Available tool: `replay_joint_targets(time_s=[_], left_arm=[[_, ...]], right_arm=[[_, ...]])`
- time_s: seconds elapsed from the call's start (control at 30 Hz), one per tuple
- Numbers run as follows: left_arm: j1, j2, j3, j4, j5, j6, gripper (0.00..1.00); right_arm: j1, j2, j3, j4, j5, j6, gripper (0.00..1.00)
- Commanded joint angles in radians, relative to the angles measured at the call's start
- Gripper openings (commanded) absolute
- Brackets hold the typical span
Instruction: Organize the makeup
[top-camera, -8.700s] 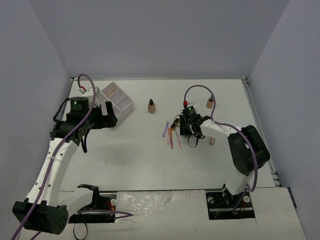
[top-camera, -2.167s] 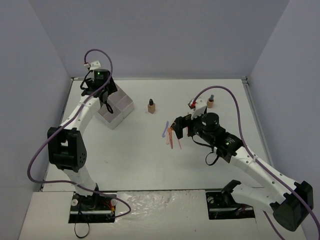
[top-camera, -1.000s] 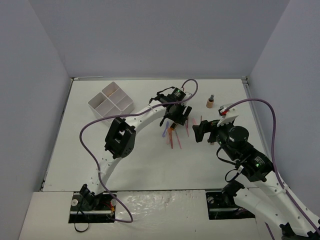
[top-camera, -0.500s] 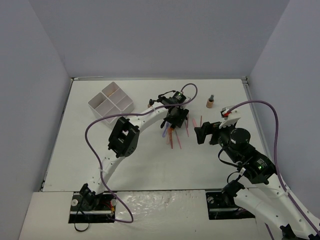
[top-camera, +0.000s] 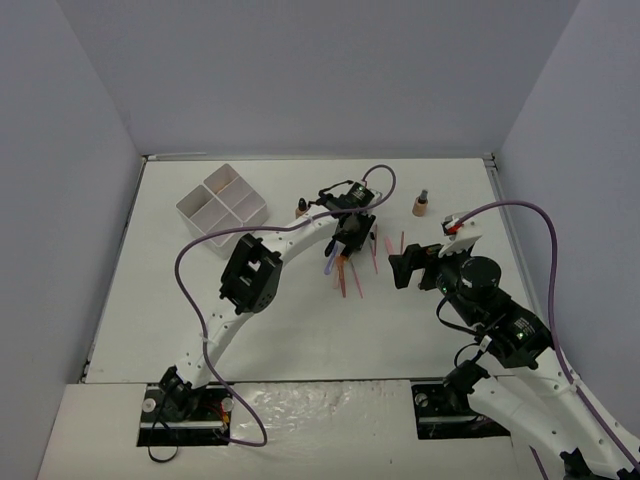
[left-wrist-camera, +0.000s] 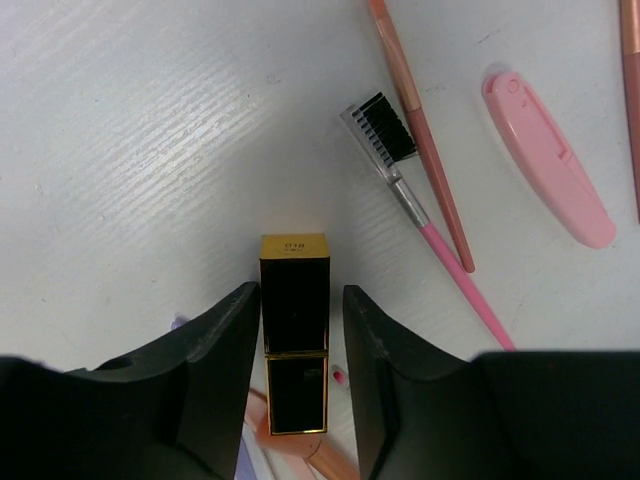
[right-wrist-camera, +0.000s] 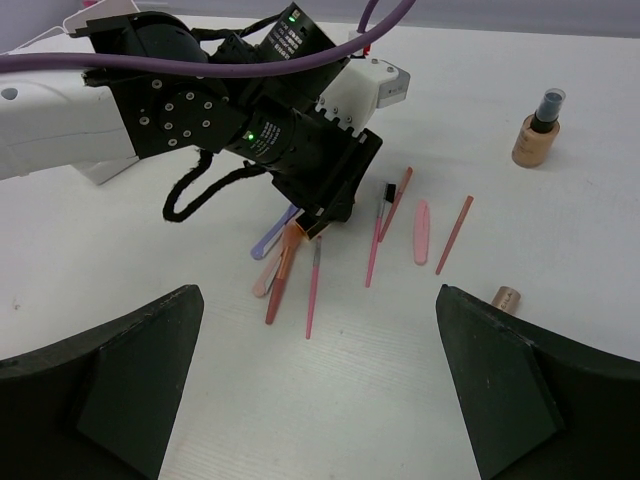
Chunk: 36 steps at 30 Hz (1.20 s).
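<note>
A black-gold lipstick tube (left-wrist-camera: 294, 340) lies on the table among the makeup, resting across an orange stick. My left gripper (left-wrist-camera: 302, 300) is down over it with one jaw on each side. The left jaw touches the tube and a narrow strip of table shows at the right jaw. From above, the left gripper (top-camera: 347, 240) sits on the cluster of thin pink, red and purple sticks (top-camera: 345, 275). My right gripper (right-wrist-camera: 318, 300) hangs wide open and empty, to the right of the sticks (right-wrist-camera: 312, 285). One tan dark-capped bottle (right-wrist-camera: 537, 130) stands at the back right.
The white four-compartment box (top-camera: 222, 207) stands at the back left. A second tan bottle (top-camera: 301, 208) shows beside the left arm. A small brush (left-wrist-camera: 385, 130) and a flat pink piece (left-wrist-camera: 548, 158) lie ahead of the left jaws. A short rose-gold tube (right-wrist-camera: 503, 298) lies near the right finger.
The left gripper's jaws have narrowed around the lipstick tube and the gripper has settled onto the stick cluster. The right arm has barely moved.
</note>
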Motion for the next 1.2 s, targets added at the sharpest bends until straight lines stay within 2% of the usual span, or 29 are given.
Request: replay_joint_targets(time_s=[0.0, 0.23, 0.43, 0.63, 0.87, 1.0, 1.17], left_arm=[[-0.005, -0.032, 0.030, 0.056, -0.023, -0.002, 0.32], [-0.005, -0.124, -0.007, 0.134, -0.061, 0.018, 0.07], [0.004, -0.329, -0.152, 0.293, -0.143, 0.040, 0.00], [0.051, -0.577, -0.378, 0.484, -0.204, 0.048, 0.00], [0.187, -0.837, -0.672, 0.709, -0.241, 0.092, 0.00], [0.317, -0.923, -0.751, 0.696, -0.214, 0.191, 0.00], [0.477, -0.945, -0.772, 0.610, -0.068, 0.364, 0.00]], right_arm=[[-0.007, 0.000, 0.025, 0.044, 0.000, 0.007, 1.00], [-0.007, 0.000, 0.029, 0.044, 0.001, 0.004, 1.00], [-0.007, 0.007, 0.052, 0.046, 0.003, -0.007, 1.00], [-0.007, 0.026, 0.087, 0.050, 0.007, -0.036, 1.00], [-0.007, 0.065, 0.095, 0.074, -0.007, -0.066, 1.00], [-0.007, 0.088, 0.087, 0.096, -0.021, -0.073, 1.00], [-0.007, 0.094, 0.071, 0.115, -0.032, -0.072, 1.00]])
